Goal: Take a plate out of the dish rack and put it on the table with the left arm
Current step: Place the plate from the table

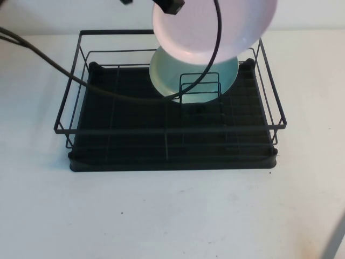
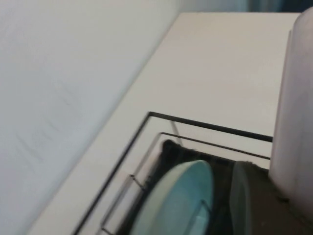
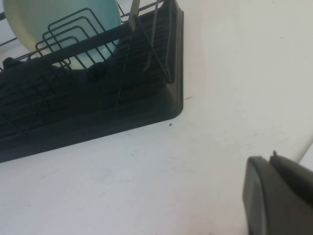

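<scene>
High view first: the pale pink plate [image 1: 213,24] hangs in the air above the far right part of the dish rack [image 1: 171,110], clear of the wires, held at the top of the frame by the left gripper [image 1: 171,5], of which only a black tip shows; a black cable [image 1: 81,75] trails from it across the rack toward the left edge of the table [image 1: 161,216]. Whether its fingers are clamped cannot be seen directly, but the plate floats unsupported, so I judge it gripped. A teal-green plate [image 1: 178,78] leans upright behind the small inner wire divider [image 1: 199,89] in the rack's far half, kept on edge by that divider.

Left wrist view: the pink plate's rim fills the side of the frame, pale and close, with the teal plate [image 2: 178,200] and the rack's far wires [image 2: 205,126] below it. The lift looks finished; setting it down on bare table remains.

Right wrist view: the right gripper [image 3: 276,196] sits low over the table near the rack's near right corner [image 3: 171,98], apparently parked; its fingers' state is not shown.
</scene>
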Available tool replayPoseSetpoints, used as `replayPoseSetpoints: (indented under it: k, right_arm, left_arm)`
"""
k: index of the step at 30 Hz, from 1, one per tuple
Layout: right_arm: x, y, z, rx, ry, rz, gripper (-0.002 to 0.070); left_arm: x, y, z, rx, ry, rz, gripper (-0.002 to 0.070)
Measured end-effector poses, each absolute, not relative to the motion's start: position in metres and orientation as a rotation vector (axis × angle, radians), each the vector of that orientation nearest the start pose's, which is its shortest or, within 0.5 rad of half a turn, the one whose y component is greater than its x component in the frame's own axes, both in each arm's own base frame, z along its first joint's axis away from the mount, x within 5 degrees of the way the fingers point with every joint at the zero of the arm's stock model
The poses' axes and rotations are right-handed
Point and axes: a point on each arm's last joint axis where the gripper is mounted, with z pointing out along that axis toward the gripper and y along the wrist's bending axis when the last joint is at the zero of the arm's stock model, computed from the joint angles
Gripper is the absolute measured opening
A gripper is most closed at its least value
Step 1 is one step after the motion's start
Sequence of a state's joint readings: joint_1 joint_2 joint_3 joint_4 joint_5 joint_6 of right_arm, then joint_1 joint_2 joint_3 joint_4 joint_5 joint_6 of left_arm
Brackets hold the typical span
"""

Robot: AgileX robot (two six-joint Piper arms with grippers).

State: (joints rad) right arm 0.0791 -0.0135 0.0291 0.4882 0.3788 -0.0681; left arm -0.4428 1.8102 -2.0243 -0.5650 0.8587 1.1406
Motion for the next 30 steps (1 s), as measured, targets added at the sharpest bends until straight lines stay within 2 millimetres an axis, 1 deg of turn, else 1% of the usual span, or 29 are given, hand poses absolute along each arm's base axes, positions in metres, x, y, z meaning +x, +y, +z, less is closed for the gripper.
replayPoseSetpoints:
  k: [2, 3, 6, 9, 11, 12, 15, 17, 18, 20, 21, 23, 24, 26, 30]
  right_arm:
    - [0.051, 0.020, 0.174, 0.165, 1.854, 0.488, -0.0018]
    - [0.051, 0.020, 0.174, 0.165, 1.854, 0.488, -0.0018]
    - [0.051, 0.020, 0.174, 0.165, 1.854, 0.488, -0.0018]
    - [0.051, 0.020, 0.174, 0.165, 1.854, 0.488, -0.0018]
    - [0.051, 0.020, 0.174, 0.165, 1.854, 0.488, -0.0018]
    - [0.051, 0.020, 0.174, 0.165, 1.854, 0.488, -0.0018]
    - [0.051, 0.020, 0.174, 0.165, 1.854, 0.488, -0.0018]
    - [0.051, 0.020, 0.174, 0.165, 1.854, 0.488, -0.0018]
    - [0.051, 0.020, 0.174, 0.165, 1.854, 0.488, -0.0018]
    - [0.051, 0.020, 0.174, 0.165, 1.854, 0.488, -0.0018]
    - [0.051, 0.020, 0.174, 0.165, 1.854, 0.488, -0.0018]
    - [0.051, 0.020, 0.174, 0.165, 1.854, 0.488, -0.0018]
    - [0.051, 0.020, 0.174, 0.165, 1.854, 0.488, -0.0018]
    - [0.051, 0.020, 0.174, 0.165, 1.854, 0.488, -0.0018]
    - [0.051, 0.020, 0.174, 0.165, 1.854, 0.488, -0.0018]
  left_arm:
    - [0.339, -0.206, 0.454, 1.352, 1.553, -0.314, 0.0074]
    - [0.331, -0.204, 0.456, 1.371, 1.590, -0.360, 0.0074]
    - [0.315, -0.201, 0.452, 1.424, 1.730, -0.483, 0.0074]
    - [0.313, -0.200, 0.441, 1.359, 1.892, -0.577, 0.0074]
    - [0.315, -0.199, 0.428, 1.320, 1.984, -0.607, 0.0074]
    - [0.317, -0.197, 0.417, 1.296, 2.044, -0.627, 0.0074]
    - [0.323, -0.187, 0.374, 1.236, 2.231, -0.704, 0.0074]
    - [0.322, -0.174, 0.340, 1.176, 2.337, -0.821, 0.0073]
    - [0.320, -0.167, 0.328, 1.150, 2.360, -0.877, 0.0074]
    - [0.307, -0.154, 0.303, 1.071, 2.380, -1.044, 0.0073]
    - [0.298, -0.149, 0.293, 1.031, 2.386, -1.114, 0.0073]
    - [0.279, -0.138, 0.277, 0.927, 2.367, -1.250, 0.0073]
    - [0.272, -0.134, 0.271, 0.874, 2.364, -1.279, 0.0073]
    - [0.261, -0.126, 0.252, 0.722, 2.383, -1.296, 0.0073]
    - [0.251, -0.116, 0.210, 0.411, 2.477, -1.219, 0.0073]
